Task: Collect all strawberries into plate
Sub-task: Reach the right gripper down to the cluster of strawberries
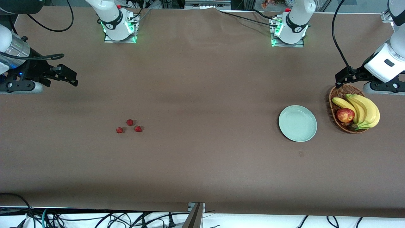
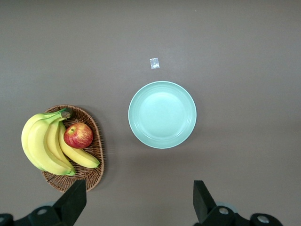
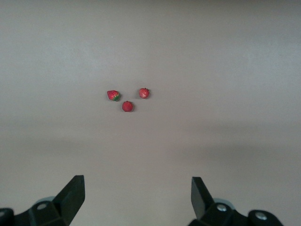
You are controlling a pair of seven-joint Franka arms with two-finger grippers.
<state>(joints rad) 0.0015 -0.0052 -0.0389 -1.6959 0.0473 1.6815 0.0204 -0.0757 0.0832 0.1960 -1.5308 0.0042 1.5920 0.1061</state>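
Clearly, all three strawberries (image 1: 129, 126) lie on the brown table (image 1: 202, 164), none on the plate. They sit in a tight cluster toward the right arm's end of the table: one berry (image 1: 129, 122) is farthest from the front camera, and the other two (image 1: 119, 130) (image 1: 138, 128) lie a little nearer to it, each close to its neighbours without touching. In the right wrist view the same cluster (image 3: 128, 99) shows well apart from the right gripper's fingertips (image 3: 73, 190).

The right gripper (image 1: 68, 77) hangs in the air at the right arm's end of the table, over bare cloth and well away from the berries. Its jaws are spread wide, with nothing between them and nothing touched.

The mint-green plate (image 1: 297, 123) rests toward the left arm's end of the table, well apart from the strawberries, and holds nothing. Just beside it, closer to that end, stands a wicker basket (image 1: 336, 106) holding a bunch of bananas (image 1: 364, 109) and a red apple (image 1: 345, 115).

The left gripper (image 1: 345, 77) hovers over the basket's rim. Its jaws are likewise spread wide and grip nothing; in the left wrist view the plate (image 2: 162, 114) and the basket (image 2: 91, 160) both lie below the open fingers (image 2: 75, 200), clear of them.
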